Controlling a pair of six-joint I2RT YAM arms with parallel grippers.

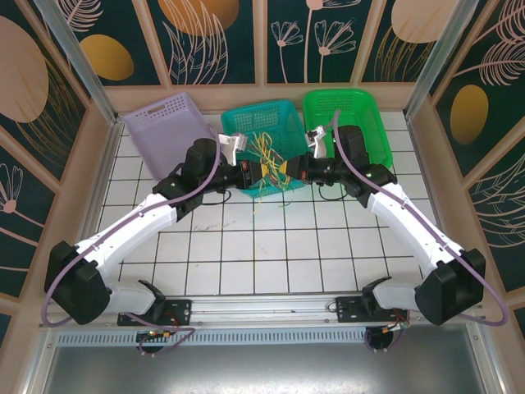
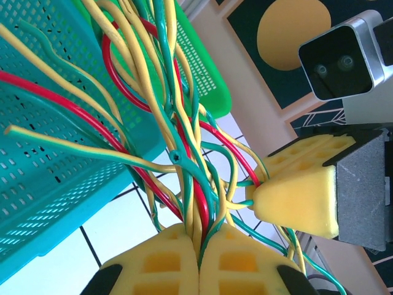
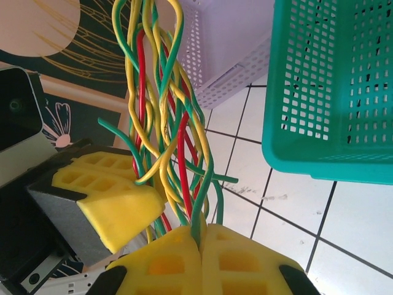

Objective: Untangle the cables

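The cables (image 1: pixel 269 156) are a tangle of yellow, green and red strands hanging between my two grippers, just in front of the teal basket (image 1: pixel 262 121). My left gripper (image 1: pixel 264 171) is shut on a bunch of them; in the left wrist view its yellow jaws (image 2: pixel 199 236) pinch several strands of the cables (image 2: pixel 178 123) together. My right gripper (image 1: pixel 289 171) faces it closely. In the right wrist view it (image 3: pixel 201 236) is shut on a green strand and a yellow one of the cables (image 3: pixel 163 104). Each wrist view has the other gripper's yellow fingers (image 2: pixel 301 196) (image 3: pixel 116 203) beside the bundle.
Three baskets stand along the back of the tiled table: a lilac basket (image 1: pixel 168 127) on the left, the teal one in the middle, a green basket (image 1: pixel 353 115) on the right. Some strand ends trail into the teal basket (image 2: pixel 55 184). White tiles lie open nearer the arm bases.
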